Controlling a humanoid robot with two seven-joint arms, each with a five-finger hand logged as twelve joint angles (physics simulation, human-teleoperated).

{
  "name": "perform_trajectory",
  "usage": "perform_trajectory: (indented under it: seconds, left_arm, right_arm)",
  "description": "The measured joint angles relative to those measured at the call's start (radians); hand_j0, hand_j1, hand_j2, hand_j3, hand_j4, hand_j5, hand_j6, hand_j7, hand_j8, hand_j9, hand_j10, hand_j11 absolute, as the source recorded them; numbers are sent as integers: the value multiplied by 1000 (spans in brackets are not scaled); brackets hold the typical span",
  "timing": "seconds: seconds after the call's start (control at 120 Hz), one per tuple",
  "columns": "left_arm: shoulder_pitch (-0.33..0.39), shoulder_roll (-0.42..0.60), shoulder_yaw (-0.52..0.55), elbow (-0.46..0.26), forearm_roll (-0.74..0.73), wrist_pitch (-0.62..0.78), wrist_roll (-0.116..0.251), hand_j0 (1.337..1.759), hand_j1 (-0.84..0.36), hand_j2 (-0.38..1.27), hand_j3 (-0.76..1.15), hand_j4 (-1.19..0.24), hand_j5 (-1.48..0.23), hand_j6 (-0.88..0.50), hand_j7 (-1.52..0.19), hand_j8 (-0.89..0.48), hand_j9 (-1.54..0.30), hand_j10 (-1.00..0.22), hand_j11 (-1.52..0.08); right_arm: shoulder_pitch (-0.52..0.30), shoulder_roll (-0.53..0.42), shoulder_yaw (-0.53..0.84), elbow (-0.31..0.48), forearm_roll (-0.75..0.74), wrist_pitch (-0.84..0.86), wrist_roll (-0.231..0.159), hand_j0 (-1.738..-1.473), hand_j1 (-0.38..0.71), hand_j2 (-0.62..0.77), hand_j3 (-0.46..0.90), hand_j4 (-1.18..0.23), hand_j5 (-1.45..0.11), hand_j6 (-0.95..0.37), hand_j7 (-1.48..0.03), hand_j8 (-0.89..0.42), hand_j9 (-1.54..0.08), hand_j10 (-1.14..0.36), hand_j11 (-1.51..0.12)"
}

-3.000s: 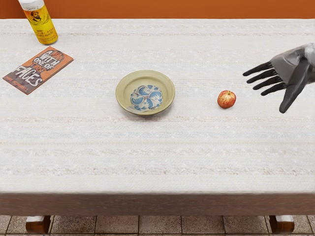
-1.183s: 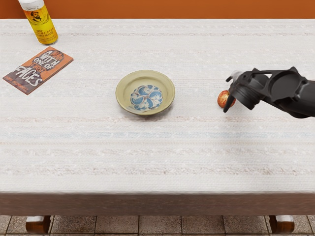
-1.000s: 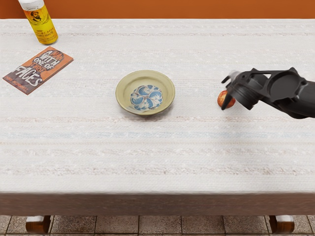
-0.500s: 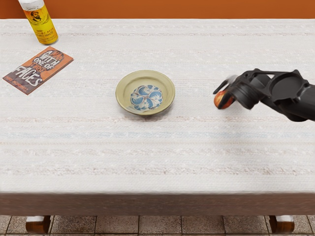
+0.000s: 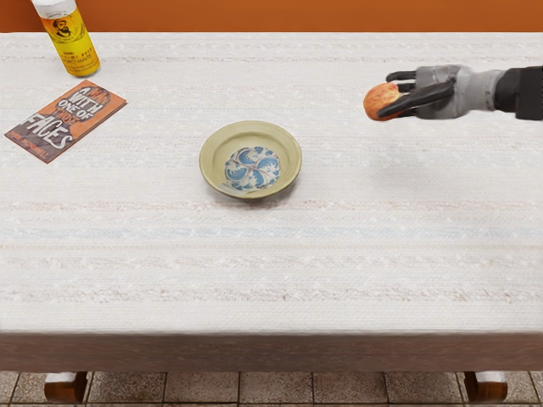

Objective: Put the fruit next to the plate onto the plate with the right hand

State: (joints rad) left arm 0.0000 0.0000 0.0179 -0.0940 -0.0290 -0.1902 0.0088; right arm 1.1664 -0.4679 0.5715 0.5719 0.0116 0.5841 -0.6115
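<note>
Apple in the right hand!
Fingers pinch the fruit at their tips; the plate lies well off to the hand's left.

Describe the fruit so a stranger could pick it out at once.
Start at the long white-clothed table and look to its far right side, where the right hand reaches in. The apple is gripped in that hand, well right of the plate. It is the only small, round, red-orange thing here.

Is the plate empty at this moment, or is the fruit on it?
Empty. The plate shows only its blue pattern; the apple is gripped in the right hand, away from it.
</note>
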Motion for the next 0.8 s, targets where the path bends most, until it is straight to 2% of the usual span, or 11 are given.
perform_trajectory:
  seconds: [0.1, 0.358, 0.383, 0.4, 0.467, 0.625, 0.8]
  left_arm:
    - [0, 0, 0, 0, 0, 0, 0, 1658, 348, 1, 0, -1, -1, -1, -1, -1, -1, -1, -1]
    - [0, 0, 0, 0, 0, 0, 0, 1658, 349, 1, 0, -1, -1, -1, -1, -1, -1, 0, -1]
    - [0, 0, 0, 0, 0, 0, 0, 1658, 349, 1, 0, -1, -1, -1, -1, -1, -1, 0, -1]
    - [0, 0, 0, 0, 0, 0, 0, 1658, 349, 0, 0, -1, -1, -1, -1, -1, -1, 0, -1]
    - [0, 0, 0, 0, 0, 0, 0, 1658, 349, 0, 0, -1, -1, -1, -1, -1, -1, 0, -1]
    - [0, 0, 0, 0, 0, 0, 0, 1658, 349, 0, 0, -1, -1, -1, -1, -1, -1, 0, -1]
    - [0, 0, 0, 0, 0, 0, 0, 1658, 349, 0, 0, -1, -1, -1, -1, -1, -1, 0, -1]
  right_arm:
    - [5, 97, 19, -14, 22, 22, 0, -1651, 265, 422, 2, -805, -1220, -442, -1113, -288, -1188, -563, -1197]
    - [53, 374, 23, -82, 8, 37, 0, -1654, 303, 542, 1, -803, -1273, -427, -1128, -267, -1212, -527, -1233]
    - [55, 394, 22, -93, -1, 38, 0, -1654, 285, 445, 2, -804, -1274, -432, -1129, -267, -1211, -534, -1233]
    - [56, 405, 22, -100, -7, 38, 0, -1653, 283, 463, 2, -803, -1275, -434, -1130, -272, -1212, -537, -1235]
    - [59, 433, 20, -118, -21, 39, 0, -1652, 295, 492, 2, -801, -1285, -433, -1131, -267, -1217, -529, -1243]
    - [65, 454, 20, -169, -67, 38, 0, -1650, 258, 415, 2, -798, -1294, -450, -1133, -287, -1241, -538, -1258]
    - [118, 460, 20, -244, -83, 36, 0, -1649, 214, 378, 2, -803, -1282, -480, -1134, -308, -1246, -579, -1254]
